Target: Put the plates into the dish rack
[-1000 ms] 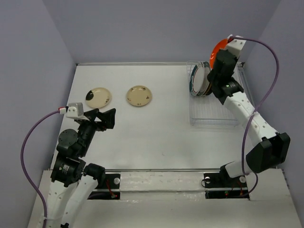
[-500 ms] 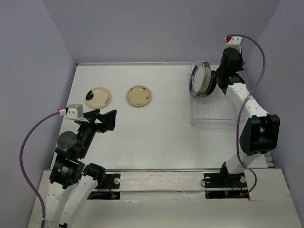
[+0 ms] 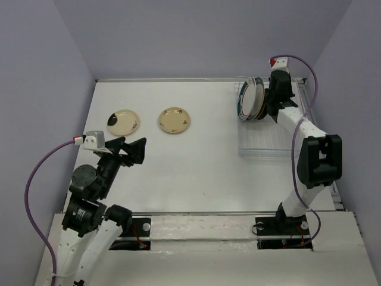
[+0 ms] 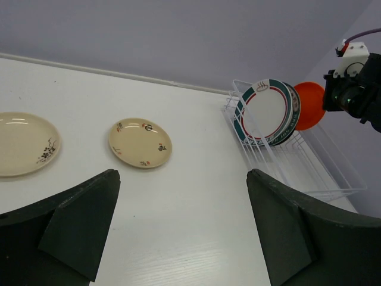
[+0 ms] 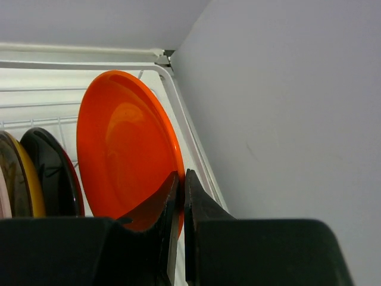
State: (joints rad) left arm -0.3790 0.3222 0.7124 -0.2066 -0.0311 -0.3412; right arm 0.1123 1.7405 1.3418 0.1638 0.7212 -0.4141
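The dish rack (image 3: 269, 146) stands at the back right; it also shows in the left wrist view (image 4: 321, 173). Two teal-rimmed plates (image 3: 249, 99) stand upright in it (image 4: 265, 109). My right gripper (image 5: 180, 174) is shut on the rim of the orange-red plate (image 5: 125, 143), which stands upright in the rack to the right of an amber-yellow plate (image 5: 28, 176). In the top view my arm hides this plate. Two cream plates (image 3: 124, 121) (image 3: 174, 120) lie flat on the table. My left gripper (image 3: 134, 149) hovers open and empty near them (image 4: 181, 176).
The rack's right wire rim (image 5: 184, 128) runs close to the side wall (image 5: 286, 119). A dark plate back (image 5: 53, 173) stands between the amber and orange plates. The rack's front slots (image 3: 268, 134) hold nothing. White table (image 3: 196, 161) lies between the cream plates and the rack.
My right arm has swung the orange-red plate from above the rack's back corner down into the rack to the right of the other plates. The left arm has barely moved.
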